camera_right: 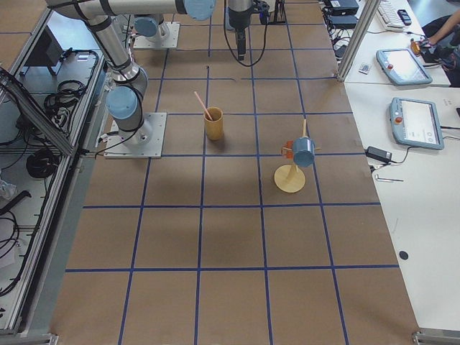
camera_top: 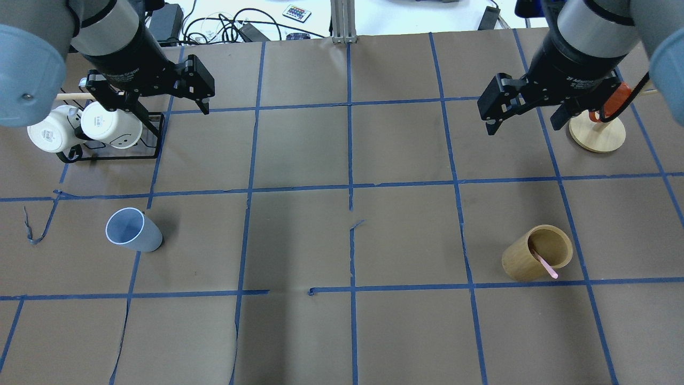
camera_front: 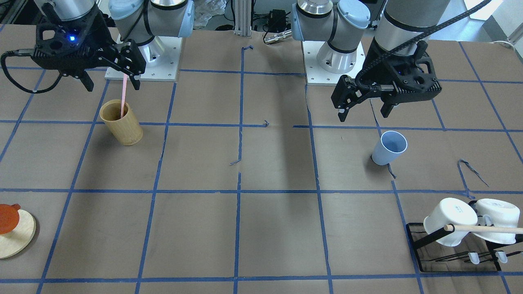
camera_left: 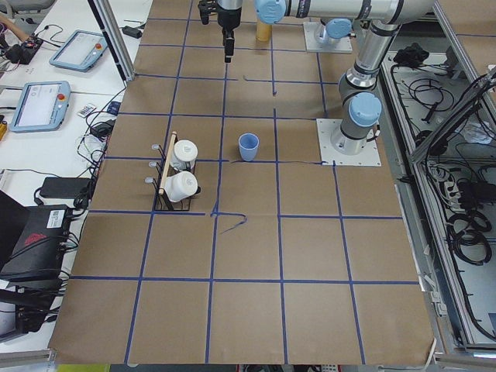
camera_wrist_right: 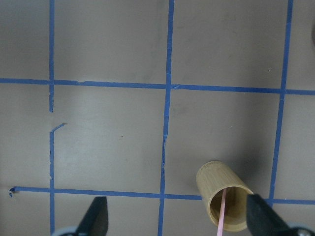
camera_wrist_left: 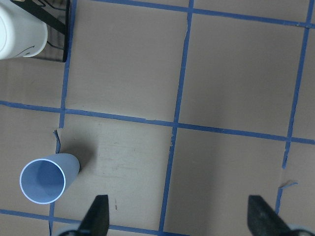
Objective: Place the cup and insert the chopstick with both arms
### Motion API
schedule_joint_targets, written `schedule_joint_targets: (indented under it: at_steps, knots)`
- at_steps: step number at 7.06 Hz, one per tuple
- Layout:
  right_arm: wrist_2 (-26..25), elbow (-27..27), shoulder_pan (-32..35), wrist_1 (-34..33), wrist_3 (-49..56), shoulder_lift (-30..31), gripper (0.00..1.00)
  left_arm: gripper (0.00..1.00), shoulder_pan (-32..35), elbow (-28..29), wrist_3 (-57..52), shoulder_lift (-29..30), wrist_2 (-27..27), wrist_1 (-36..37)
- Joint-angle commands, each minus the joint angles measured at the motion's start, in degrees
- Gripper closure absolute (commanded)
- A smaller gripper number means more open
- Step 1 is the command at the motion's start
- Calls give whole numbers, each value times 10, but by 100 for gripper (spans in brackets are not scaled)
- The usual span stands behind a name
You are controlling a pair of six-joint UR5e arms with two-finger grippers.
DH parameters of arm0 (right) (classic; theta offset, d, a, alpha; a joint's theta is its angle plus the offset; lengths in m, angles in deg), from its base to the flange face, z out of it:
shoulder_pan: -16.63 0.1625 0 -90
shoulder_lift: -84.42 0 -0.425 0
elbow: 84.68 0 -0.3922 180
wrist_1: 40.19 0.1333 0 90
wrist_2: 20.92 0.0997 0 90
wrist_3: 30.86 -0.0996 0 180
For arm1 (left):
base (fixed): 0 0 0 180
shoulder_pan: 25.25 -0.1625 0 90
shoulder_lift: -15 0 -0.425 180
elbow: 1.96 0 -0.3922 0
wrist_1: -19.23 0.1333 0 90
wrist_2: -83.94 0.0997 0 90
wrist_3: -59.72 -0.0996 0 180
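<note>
Two end effectors open and empty above worktop point(camera_front: 278, 228). Cup point(camera_front: 390, 148) upright near left end effector point(camera_front: 363, 116), probably light, thin-walled: gentle pinch across rim. Chopstick point(camera_front: 123, 98) leaning in holder point(camera_front: 122, 126) near right end effector point(camera_front: 113, 87), probably stiff, slippery: grip near top.

rack: black wire rack point(camera_top: 115, 157) sitting near the tabletop's point(camera_top: 347, 240) far left corner in the overhead view
mugs: two white mugs point(camera_top: 51, 131) resting tilted in the rack beside its wooden dowel point(camera_front: 486, 229)
stand: round wooden stand point(camera_top: 597, 135) sitting far right, carrying an orange-red mug point(camera_front: 7, 217)
tape: blue tape point(camera_top: 350, 331) gridding brown paper, peeling in spots
pendant: teach pendant point(camera_left: 39, 105) lying on side bench
cables: cables point(camera_top: 224, 24) trailing past far edge
</note>
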Motion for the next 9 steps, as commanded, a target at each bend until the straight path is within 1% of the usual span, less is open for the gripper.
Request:
schedule_joint_targets:
  at_steps: [1, 5, 6, 7, 9]
  knots:
    - [0, 0, 0, 0, 0, 1, 0, 0, 1, -1, 0, 0, 0, 0]
    - [0, -1, 0, 1, -10, 1, 0, 0, 3, -13, -1, -9, 2, 0]
    - [0, -3, 0, 1, -11, 1, 0, 0, 0, -2, 0, -3, 3, 3]
    - [0, -5, 0, 1, -11, 1, 0, 0, -6, -3, -1, -6, 14, 6]
    - [0, -5, 0, 1, -11, 1, 0, 0, -3, -16, -1, -19, 61, -1]
